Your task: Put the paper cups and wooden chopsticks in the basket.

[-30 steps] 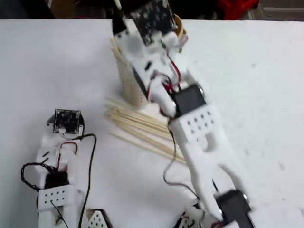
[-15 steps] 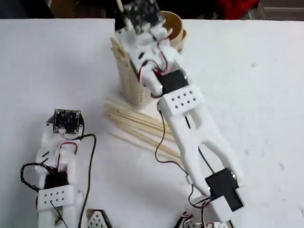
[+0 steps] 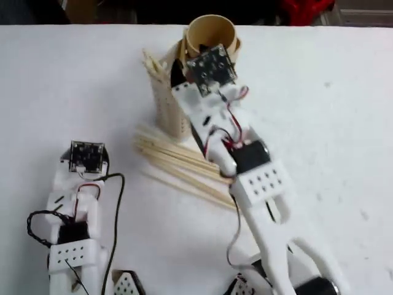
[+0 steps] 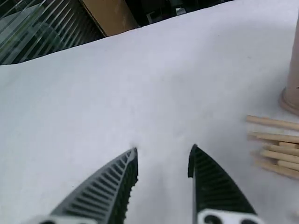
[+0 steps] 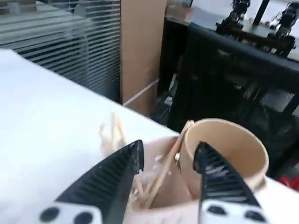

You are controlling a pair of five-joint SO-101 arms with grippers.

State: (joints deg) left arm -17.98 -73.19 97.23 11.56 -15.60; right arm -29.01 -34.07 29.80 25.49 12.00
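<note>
Presently, the white table (image 3: 344, 110) carries all items. The right arm (image 3: 258, 178) stretches across it. The right end effector (image 5: 168, 161) hangs with its two fingers apart, gripping nothing, over the mouth of the basket. The left arm (image 3: 77, 203) sits drawn back, and the left end effector (image 4: 162, 156) is likewise spread and empty, low over bare table.

The basket (image 3: 167, 107), cream and perforated, stands upright directly beneath the right end effector. The paper cup (image 3: 212, 38) is upright, mouth up, just beyond the right end effector's fingertips and against the basket's far side. It stands inside the basket.

The loose wooden chopsticks (image 3: 178, 161) lie flat on the table under the right arm, off to one side of the left end effector and apart from it. A few more chopsticks (image 3: 150, 61) stand tilted in the basket, just below the right end effector.
</note>
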